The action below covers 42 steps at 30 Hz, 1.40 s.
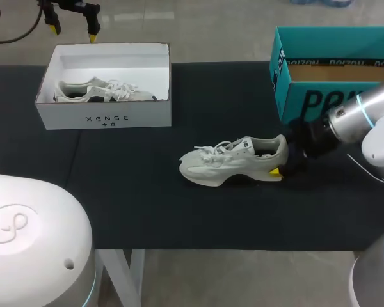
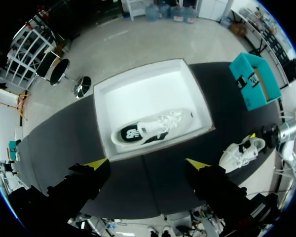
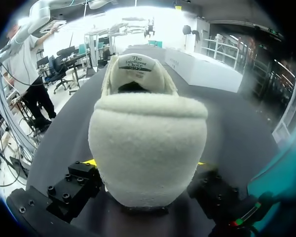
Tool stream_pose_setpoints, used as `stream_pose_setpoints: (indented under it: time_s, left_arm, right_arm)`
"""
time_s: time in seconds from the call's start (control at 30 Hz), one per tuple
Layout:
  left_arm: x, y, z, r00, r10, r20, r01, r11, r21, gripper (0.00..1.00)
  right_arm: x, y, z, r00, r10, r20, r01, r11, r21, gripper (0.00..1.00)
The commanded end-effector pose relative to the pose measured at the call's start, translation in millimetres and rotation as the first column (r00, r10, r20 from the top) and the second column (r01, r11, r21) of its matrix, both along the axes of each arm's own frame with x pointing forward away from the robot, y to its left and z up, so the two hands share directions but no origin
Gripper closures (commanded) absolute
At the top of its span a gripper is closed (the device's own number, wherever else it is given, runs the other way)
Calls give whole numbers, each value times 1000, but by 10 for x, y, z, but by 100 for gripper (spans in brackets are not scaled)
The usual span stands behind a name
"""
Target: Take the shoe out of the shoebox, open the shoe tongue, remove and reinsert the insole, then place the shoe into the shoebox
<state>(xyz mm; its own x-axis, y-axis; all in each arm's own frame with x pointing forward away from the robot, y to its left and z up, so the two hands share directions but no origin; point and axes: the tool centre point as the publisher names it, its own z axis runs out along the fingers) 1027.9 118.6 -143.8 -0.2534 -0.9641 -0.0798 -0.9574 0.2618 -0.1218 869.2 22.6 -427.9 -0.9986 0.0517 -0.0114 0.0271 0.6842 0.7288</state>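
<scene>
A cream-white shoe (image 1: 224, 163) lies on its sole on the black table, toe to the left. My right gripper (image 1: 280, 157) comes in from the right and is shut on its heel, one yellow tip showing on the near side. In the right wrist view the padded heel (image 3: 148, 148) fills the space between the fingers, with the tongue standing behind it. A white shoebox (image 1: 102, 118) stands at the back left with a second, matching shoe (image 1: 96, 91) inside. My left gripper (image 1: 73, 31) hangs open high over the box's far side; its view looks down on the box (image 2: 103, 89) and that shoe (image 2: 150, 129).
A teal open cardboard box (image 1: 307, 102) stands at the back right, close behind my right arm. A black cloth (image 1: 147, 211) covers the table, and its front edge runs well in front of the shoe.
</scene>
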Motion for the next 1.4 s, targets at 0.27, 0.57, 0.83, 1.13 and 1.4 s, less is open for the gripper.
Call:
stream_pose_setpoints:
  time_s: [0.27,0.57,0.83,1.13,1.4]
  left_arm:
    - [-305,-116,-3,855,518,25,-518,854,41,0]
    - [-405,-196,-18,845,533,44,-534,846,7,0]
    - [-577,-587,-120,718,693,69,-692,721,-44,0]
    - [-871,-1416,-155,786,613,73,-602,788,-128,0]
    - [-1054,-1912,-213,887,461,-4,-457,879,-139,0]
  right_arm:
    - [-1,20,-13,1000,-1,2,1,1000,-2,100]
    - [-1,20,-13,1000,-1,2,1,1000,-2,100]
    - [-1,20,-13,1000,-1,2,1,1000,-2,100]
    - [-1,20,-13,1000,-1,2,1,1000,-2,100]
    - [-1,20,-13,1000,-1,2,1,1000,-2,100]
